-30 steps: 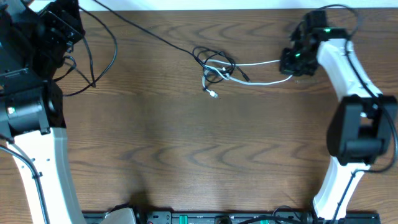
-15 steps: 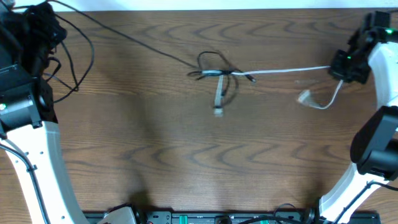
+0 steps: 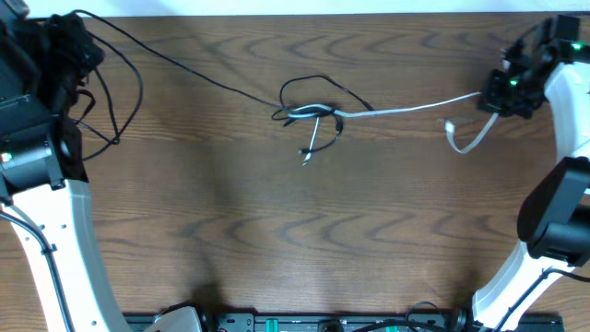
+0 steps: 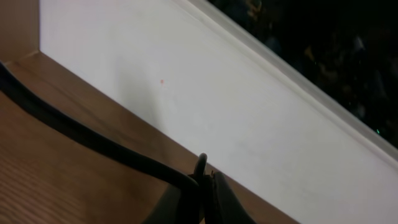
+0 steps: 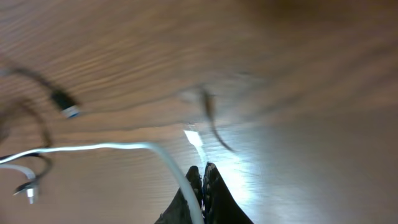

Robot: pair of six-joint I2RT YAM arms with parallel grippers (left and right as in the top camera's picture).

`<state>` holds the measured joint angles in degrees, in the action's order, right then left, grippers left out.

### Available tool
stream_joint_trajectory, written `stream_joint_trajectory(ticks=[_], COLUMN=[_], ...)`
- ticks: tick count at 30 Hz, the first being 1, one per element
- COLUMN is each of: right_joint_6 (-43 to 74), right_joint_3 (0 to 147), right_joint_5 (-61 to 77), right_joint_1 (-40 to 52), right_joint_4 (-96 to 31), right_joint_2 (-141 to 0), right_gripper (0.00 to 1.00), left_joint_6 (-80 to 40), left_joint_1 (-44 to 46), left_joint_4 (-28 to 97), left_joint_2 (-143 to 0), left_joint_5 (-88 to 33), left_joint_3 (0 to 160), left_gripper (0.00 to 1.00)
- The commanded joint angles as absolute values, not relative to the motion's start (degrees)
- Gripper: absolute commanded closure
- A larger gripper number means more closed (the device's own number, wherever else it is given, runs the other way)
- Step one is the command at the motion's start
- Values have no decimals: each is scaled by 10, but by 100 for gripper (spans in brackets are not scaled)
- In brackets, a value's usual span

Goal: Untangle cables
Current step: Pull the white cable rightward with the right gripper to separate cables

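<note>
tangled cables (image 3: 312, 112) now further left

My two arms are built alike: long white shells linked by bulky black joint housings. My left arm (image 3: 69, 235) has a small green light (image 3: 7, 159) on its black joint, and a thin black wire (image 3: 53, 263) runs beside its white lower link. My right arm (image 3: 564, 97) has green lights glowing on its black wrist block. Up close, my left gripper (image 4: 208, 177) and right gripper (image 5: 202, 171) both end in slim, dark, tapered fingers.
</note>
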<state>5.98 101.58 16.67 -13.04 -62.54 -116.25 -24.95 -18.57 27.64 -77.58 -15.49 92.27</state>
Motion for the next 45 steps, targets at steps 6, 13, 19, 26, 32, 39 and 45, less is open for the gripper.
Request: stream_joint_trajectory(ticks=[6,13,19,26,32,39,45], right_joint_6=[40,49,58,65,64,61,48], right_joint_3=[1138,1273,1332,1338,1338,1337,1336], right_joint_5=[246,243,243,244,244,279,306], right_joint_1=[-131,-175,-234,-297,-300,-295,-258], right_joint_4=[-653,-676,-675,-686,-696,-717,-732], right_joint_2=[-1117,-1046,-977,-942,-953,-985,-1021], right_gripper=[99,99,99,99,99,99,99], left_joint_6=[-220,-175,-171,-171,-153,-127,-119], left_joint_1=[-151,-147,-147,-147,-147,-147,-133], left_joint_4=[372,472,505,500,493,475,475], left_joint_2=[-785,-840,-901,-957,-987,-990,-990], left_joint_5=[-143,-142,-66,-14,-6,-6,-9], left_joint_3=[929,923,921,921,921,921,921], left_gripper=[92,93,93,93,93,93,93])
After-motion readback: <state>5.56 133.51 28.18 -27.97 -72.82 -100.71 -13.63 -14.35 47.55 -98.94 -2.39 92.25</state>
